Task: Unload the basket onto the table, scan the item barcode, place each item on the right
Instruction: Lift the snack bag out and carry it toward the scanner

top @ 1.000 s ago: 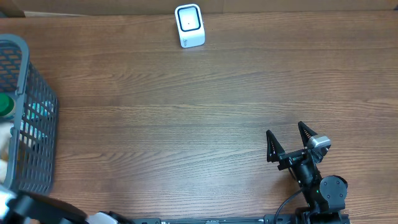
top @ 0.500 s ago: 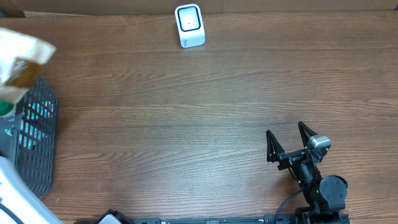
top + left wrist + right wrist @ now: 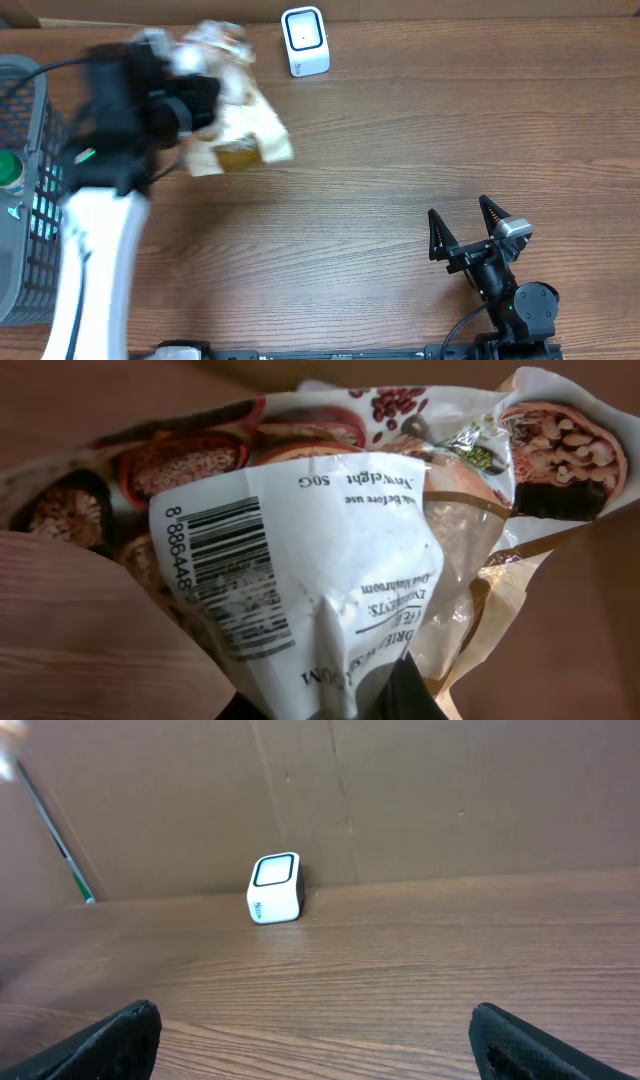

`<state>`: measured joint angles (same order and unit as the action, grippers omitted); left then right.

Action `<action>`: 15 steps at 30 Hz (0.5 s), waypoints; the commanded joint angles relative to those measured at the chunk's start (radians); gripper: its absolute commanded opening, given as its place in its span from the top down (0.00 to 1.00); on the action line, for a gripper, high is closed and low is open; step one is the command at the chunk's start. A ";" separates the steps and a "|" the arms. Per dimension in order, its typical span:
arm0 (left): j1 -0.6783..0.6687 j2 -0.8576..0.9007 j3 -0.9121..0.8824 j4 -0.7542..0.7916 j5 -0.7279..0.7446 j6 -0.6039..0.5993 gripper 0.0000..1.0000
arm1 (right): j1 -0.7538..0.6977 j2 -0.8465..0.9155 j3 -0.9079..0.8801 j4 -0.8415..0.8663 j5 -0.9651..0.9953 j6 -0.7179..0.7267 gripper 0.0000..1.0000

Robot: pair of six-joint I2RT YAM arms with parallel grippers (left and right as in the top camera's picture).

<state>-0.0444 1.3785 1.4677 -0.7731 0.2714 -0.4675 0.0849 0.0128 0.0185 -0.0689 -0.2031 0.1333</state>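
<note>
The item is a crinkled snack bag, printed with nuts and beans, and it hangs blurred over the table's back left. My left gripper is shut on its edge. In the left wrist view the bag fills the frame. Its white label with a black barcode faces the camera, and my left gripper pinches the bag at the bottom edge. The white scanner stands at the back edge, to the right of the bag, and the scanner also shows in the right wrist view. My right gripper rests open and empty at the front right.
A grey wire basket stands at the left edge with a green-capped item inside. A cardboard wall rises behind the scanner. Bare wood table lies between the scanner and the right arm.
My left arm has lifted the bag up from the basket and swung it right, toward the scanner. The right arm has not moved.
</note>
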 commanded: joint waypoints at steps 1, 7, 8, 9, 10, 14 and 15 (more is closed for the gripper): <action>-0.114 0.140 -0.014 0.022 -0.082 0.095 0.96 | -0.006 -0.010 -0.011 0.005 0.000 -0.004 0.00; -0.170 0.351 -0.014 0.036 0.051 0.094 0.96 | -0.006 -0.010 -0.011 0.005 0.000 -0.004 0.00; -0.171 0.379 -0.014 0.033 0.083 0.093 0.96 | -0.006 -0.010 -0.011 0.005 0.000 -0.004 0.00; -0.172 0.403 -0.014 0.031 0.106 0.087 0.96 | -0.006 -0.010 -0.011 0.005 0.000 -0.004 0.00; -0.172 0.427 -0.014 0.027 0.129 0.079 0.96 | -0.006 -0.010 -0.011 0.005 0.000 -0.004 0.00; -0.172 0.523 -0.014 -0.008 0.151 0.030 0.96 | -0.006 -0.010 -0.011 0.005 0.000 -0.004 0.00; -0.172 0.539 -0.014 -0.014 0.143 0.015 0.96 | -0.006 -0.010 -0.011 0.005 0.000 -0.004 0.00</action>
<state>-0.2100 1.8610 1.4593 -0.7738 0.3683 -0.4156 0.0849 0.0128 0.0185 -0.0689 -0.2031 0.1333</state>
